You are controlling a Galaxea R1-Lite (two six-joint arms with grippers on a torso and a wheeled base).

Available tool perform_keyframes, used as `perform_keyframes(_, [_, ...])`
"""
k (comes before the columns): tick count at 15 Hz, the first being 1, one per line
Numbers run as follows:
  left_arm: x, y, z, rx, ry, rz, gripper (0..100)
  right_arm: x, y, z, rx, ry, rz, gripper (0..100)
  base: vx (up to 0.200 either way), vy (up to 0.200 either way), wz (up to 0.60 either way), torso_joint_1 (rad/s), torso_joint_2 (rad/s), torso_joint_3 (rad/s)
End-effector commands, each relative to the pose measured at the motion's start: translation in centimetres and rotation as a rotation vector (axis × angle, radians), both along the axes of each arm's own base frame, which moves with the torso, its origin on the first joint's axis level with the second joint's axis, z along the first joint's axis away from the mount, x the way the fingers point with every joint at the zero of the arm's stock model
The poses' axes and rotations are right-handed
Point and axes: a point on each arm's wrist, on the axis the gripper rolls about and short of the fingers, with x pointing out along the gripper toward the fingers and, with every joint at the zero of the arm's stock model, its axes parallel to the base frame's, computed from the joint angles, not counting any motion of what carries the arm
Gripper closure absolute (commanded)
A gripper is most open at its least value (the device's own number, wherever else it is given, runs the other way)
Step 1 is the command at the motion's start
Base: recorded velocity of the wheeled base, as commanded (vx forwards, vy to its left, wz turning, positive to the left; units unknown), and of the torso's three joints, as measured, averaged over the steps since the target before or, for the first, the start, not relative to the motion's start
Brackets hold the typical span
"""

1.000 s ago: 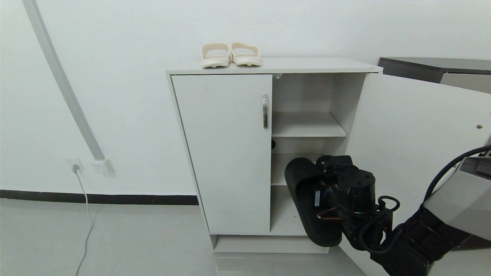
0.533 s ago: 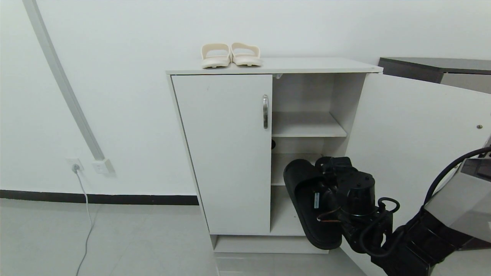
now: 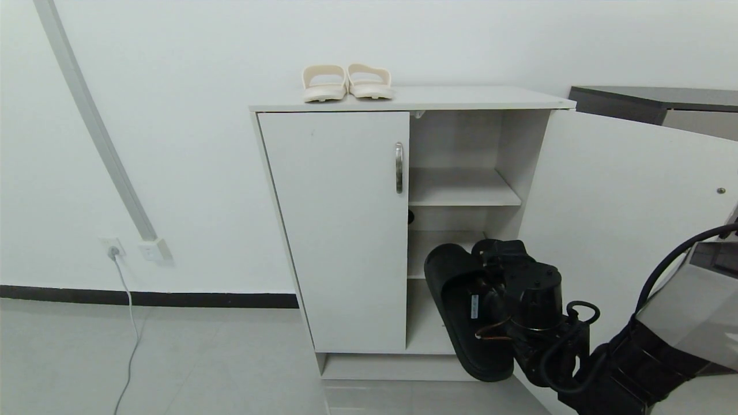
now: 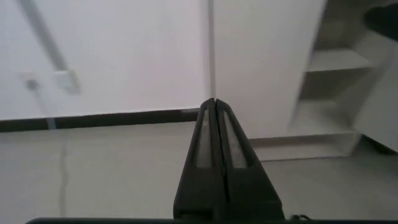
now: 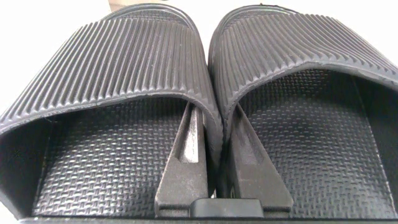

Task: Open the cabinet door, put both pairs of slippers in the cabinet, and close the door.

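Observation:
My right gripper point(image 3: 490, 288) is shut on the pair of black slippers point(image 3: 461, 311), held on edge in front of the cabinet's open right half, at the level of its lower shelves. In the right wrist view its fingers point(image 5: 193, 155) pinch the two inner walls of the black slippers point(image 5: 205, 93) together. A beige pair of slippers point(image 3: 347, 82) rests on the white cabinet top point(image 3: 461, 97). The right door point(image 3: 622, 196) stands swung open; the left door point(image 3: 337, 230) is closed. My left gripper point(image 4: 215, 134) is shut and empty, low over the floor left of the cabinet.
A middle shelf point(image 3: 461, 190) and a lower shelf point(image 3: 438, 245) show inside the cabinet. A power cable point(image 3: 130, 323) hangs from a wall socket at the left. A dark grey counter point(image 3: 657, 101) stands behind the open door. Grey floor point(image 3: 173, 363) lies in front.
My right gripper with the black slippers has sunk slightly and shifted a little to the left, toward the cabinet opening. My left gripper has sunk too. Everything else is unchanged.

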Motion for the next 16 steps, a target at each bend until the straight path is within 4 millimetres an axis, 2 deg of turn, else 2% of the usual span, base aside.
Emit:
perform_keyframes(1, [-0.4,0.1,-0.2,-0.037,-0.063,-0.008,100,-0.1,0.0,0.0,-0.001,0.001,0.001,100,0.0,0.0,0.0,0.0,0.0,0.0])
perform_keyframes(3, [-0.4,0.3,-0.2,-0.026,-0.074,0.074,100,0.0,0.1,0.0,-0.001,0.0,0.004,100,0.0,0.0,0.0,0.0,0.0,0.0])
perform_keyframes(5, [-0.4,0.3,-0.2,-0.051,-0.073,0.073,100,0.0,0.5,0.2,0.001,-0.006,0.011,100,0.0,0.0,0.0,0.0,0.0,0.0])
perform_keyframes(8, [-0.4,0.2,-0.2,-0.064,-0.074,0.068,100,1.7,1.7,1.7,0.02,-0.072,-0.081,100,0.0,0.0,0.0,0.0,0.0,0.0])
perform_keyframes(10, [-0.4,0.2,-0.2,-0.061,-0.074,0.057,100,2.5,2.3,1.9,0.015,-0.058,-0.116,100,0.0,0.0,0.0,0.0,0.0,0.0])
perform_keyframes(13, [-0.4,0.2,-0.2,-0.061,-0.074,0.043,100,3.4,2.8,1.0,0.028,-0.047,-0.161,100,0.0,0.0,0.0,0.0,0.0,0.0])
perform_keyframes(16, [-0.4,0.2,-0.2,-0.061,-0.072,0.043,100,3.5,3.0,0.0,0.015,-0.028,-0.168,100,0.0,-0.2,0.0,0.002,0.0,0.001])
